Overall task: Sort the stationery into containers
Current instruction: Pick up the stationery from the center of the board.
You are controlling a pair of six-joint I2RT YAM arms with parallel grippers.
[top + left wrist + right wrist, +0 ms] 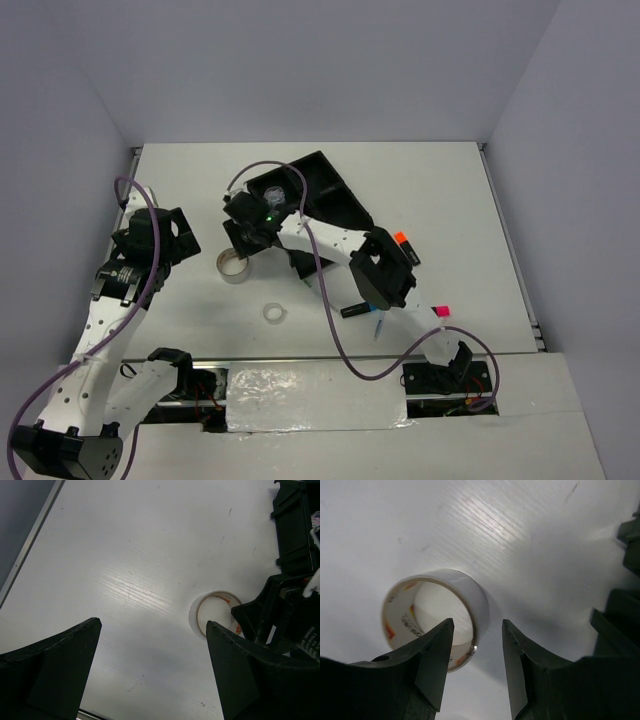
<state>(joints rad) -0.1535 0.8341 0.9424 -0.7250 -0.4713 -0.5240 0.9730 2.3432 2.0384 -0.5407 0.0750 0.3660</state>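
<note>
**A:** Your right gripper point(477, 642) has its fingers apart, and the wall of the beige-silver tape roll point(470, 592) shows in the gap, centre-left of the wrist view.

**B:** The black tray point(335, 195) crowds you just above, and the clear roll point(275, 313) lies below. Your left gripper point(154, 625) is spread wide, with open table point(125, 555) toward the upper left.

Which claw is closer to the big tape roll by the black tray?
Right. The right gripper is directly over the tape roll, fingers straddling its wall. The left gripper hangs open off to one side, apart from it.
</note>
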